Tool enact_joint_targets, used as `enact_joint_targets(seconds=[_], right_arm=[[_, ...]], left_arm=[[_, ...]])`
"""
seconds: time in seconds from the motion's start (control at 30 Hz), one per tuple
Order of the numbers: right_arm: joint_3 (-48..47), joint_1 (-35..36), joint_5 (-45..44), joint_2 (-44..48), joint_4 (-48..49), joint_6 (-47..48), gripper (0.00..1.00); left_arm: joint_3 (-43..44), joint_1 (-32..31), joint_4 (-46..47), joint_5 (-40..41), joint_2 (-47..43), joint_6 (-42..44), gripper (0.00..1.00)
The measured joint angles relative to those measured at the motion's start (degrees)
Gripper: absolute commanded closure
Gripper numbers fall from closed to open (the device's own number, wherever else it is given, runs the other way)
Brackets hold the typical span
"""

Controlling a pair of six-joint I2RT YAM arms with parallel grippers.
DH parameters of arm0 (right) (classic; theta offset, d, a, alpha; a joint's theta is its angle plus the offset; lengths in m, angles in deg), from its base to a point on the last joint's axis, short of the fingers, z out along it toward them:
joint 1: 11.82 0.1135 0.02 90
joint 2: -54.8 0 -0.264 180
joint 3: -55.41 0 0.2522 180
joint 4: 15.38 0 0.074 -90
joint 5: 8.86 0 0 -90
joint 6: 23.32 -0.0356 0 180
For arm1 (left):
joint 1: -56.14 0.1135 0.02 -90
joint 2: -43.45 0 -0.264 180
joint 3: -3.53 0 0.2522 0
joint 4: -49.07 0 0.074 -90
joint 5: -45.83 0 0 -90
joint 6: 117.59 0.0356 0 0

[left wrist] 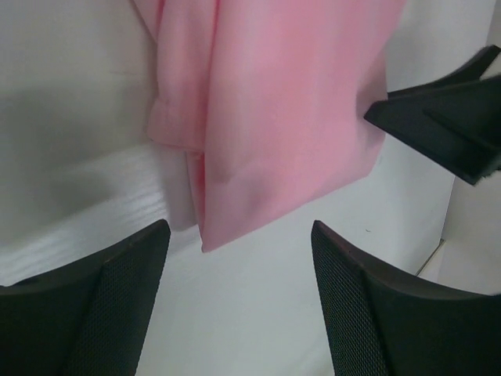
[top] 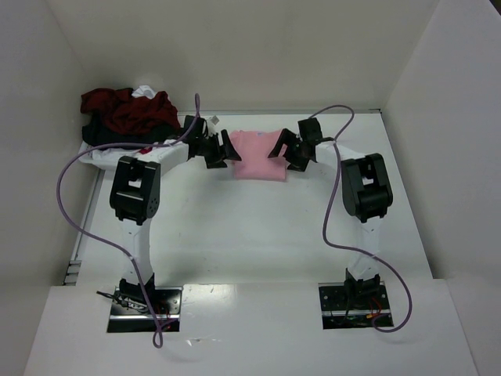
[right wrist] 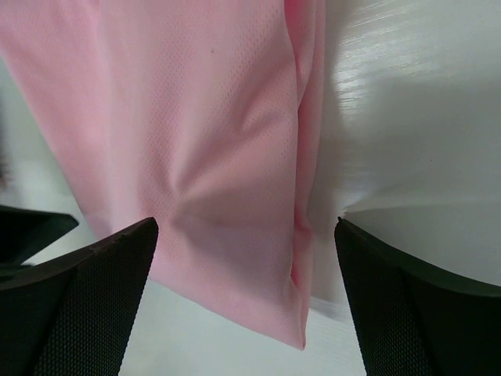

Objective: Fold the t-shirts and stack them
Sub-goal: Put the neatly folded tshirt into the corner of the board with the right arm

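Note:
A folded light pink t-shirt lies flat at the far middle of the table. My left gripper is open at its left edge, and my right gripper is open at its right edge. In the left wrist view the pink shirt lies just ahead of the open left gripper, with the right gripper's black finger at the far right. In the right wrist view the shirt's corner lies between the open fingers of the right gripper. Neither gripper holds cloth.
A heap of dark red, black and white shirts sits at the far left corner by the wall. White walls close the table on the left, back and right. Purple cables loop beside both arms.

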Motion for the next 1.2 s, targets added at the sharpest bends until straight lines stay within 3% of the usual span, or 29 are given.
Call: enact_joint_targets(seconds=[0.07, 0.17, 0.3, 0.43, 0.67, 0.7, 0.77, 0.8, 0.87, 1.2], right_arm=[[-0.22, -0.39, 0.57, -0.24, 0.02, -0.15, 0.02], [-1.99, -1.01, 1.7, -1.79, 0.15, -0.07, 0.14], [-3.41, -1.36, 2.75, -3.45, 1.18, -0.13, 0.2], [-4.31, -1.44, 2.64, -4.39, 1.42, 0.13, 0.34], [-4.85, -1.53, 2.27, -5.9, 1.73, 0.52, 0.64], [-5.01, -1.53, 2.25, -6.14, 1.73, 0.57, 0.73], [-5.27, -1.55, 2.23, -6.64, 1.75, 0.5, 0.81], [-5.46, -1.55, 2.12, -6.84, 1.7, 0.5, 0.92], [-5.95, -1.55, 1.66, -7.13, 1.25, 0.57, 1.0], [-19.12, -5.44, -4.55, -10.84, -7.52, 6.1, 1.0]], left_arm=[[-1.36, 0.0, -0.13, -0.17, -2.16, 0.48, 0.19], [-2.89, 0.04, -0.61, -0.74, -5.05, 1.6, 0.19], [-4.72, 0.2, -0.9, -1.7, -7.56, 2.51, 0.19], [-6.86, 0.63, -2.45, -1.99, -9.27, 3.63, 0.19], [-7.19, 1.22, -4.68, -2.01, -11.34, 5.09, 0.19], [-7.21, 1.27, -4.74, -2.01, -11.56, 5.14, 0.19], [-7.21, 1.29, -5.05, -2.01, -11.85, 5.16, 0.19], [-7.21, 1.29, -5.27, -2.01, -11.96, 5.29, 0.19], [-7.23, 1.29, -5.68, -2.01, -12.04, 6.01, 0.19], [-7.58, 1.29, -7.26, -1.95, -12.63, 6.67, 0.19]])
